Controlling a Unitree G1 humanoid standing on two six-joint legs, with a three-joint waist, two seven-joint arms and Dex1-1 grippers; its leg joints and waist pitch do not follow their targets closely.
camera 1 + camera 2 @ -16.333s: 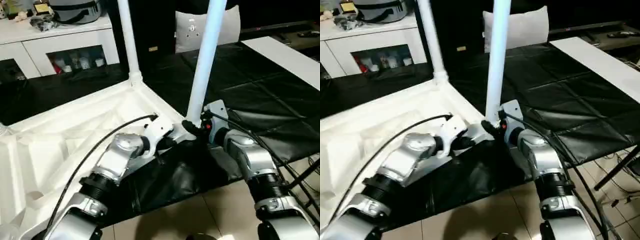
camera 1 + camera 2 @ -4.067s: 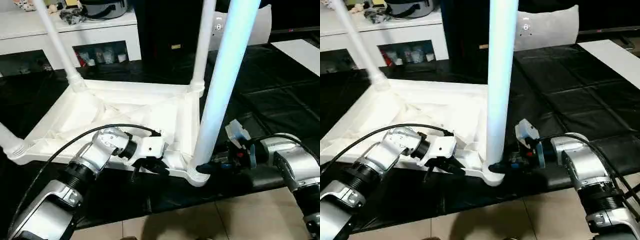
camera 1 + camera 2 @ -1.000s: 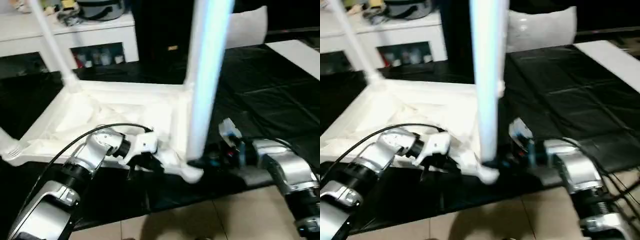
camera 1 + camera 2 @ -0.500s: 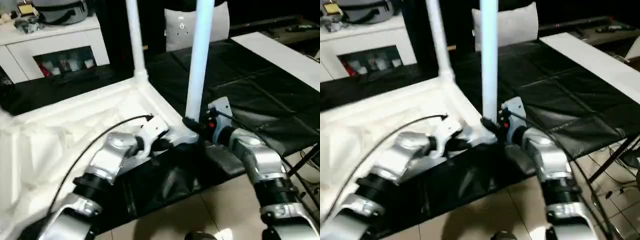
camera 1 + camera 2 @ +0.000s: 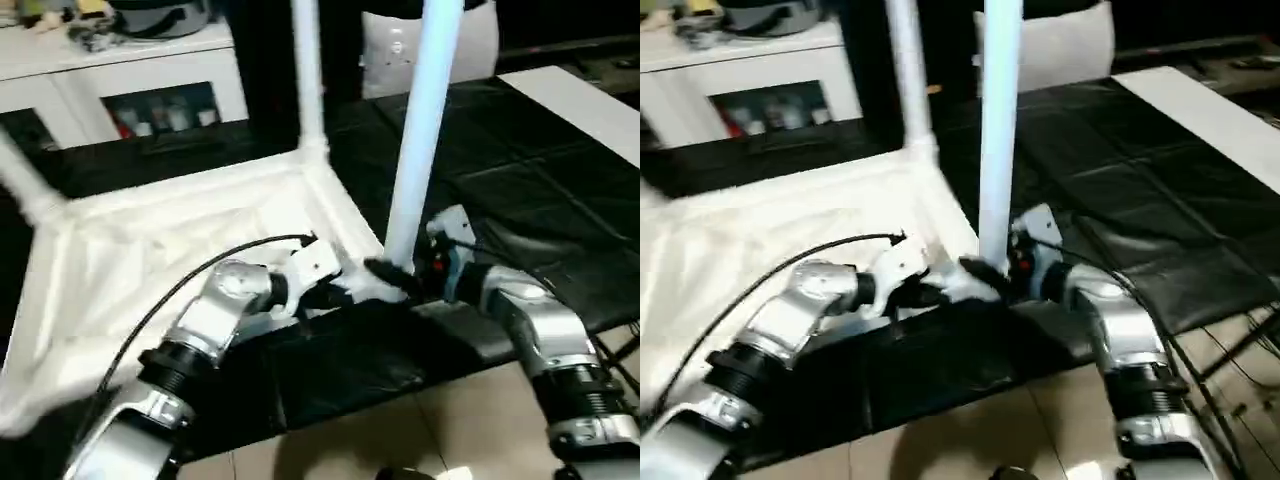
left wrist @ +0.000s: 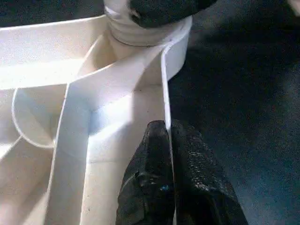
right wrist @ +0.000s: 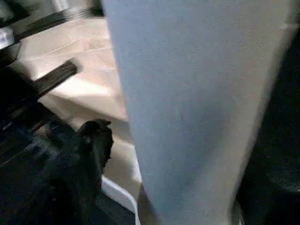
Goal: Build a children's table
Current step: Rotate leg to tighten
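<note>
Black-covered counter (image 5: 520, 190) mid-frame holds the upside-down children's table (image 5: 150, 260). Left gripper (image 6: 168, 136) fingers pinch its rim; right gripper (image 5: 385, 272) at the leg (image 5: 420, 150) base, fingers' state unclear.

Behind the work, a low white cabinet with glass doors (image 5: 150, 85), small items dimly visible inside (too blurred to name). Underneath, a black quilted mat (image 5: 520, 190); at the near edge, pale tiled floor (image 5: 400, 440).
</note>
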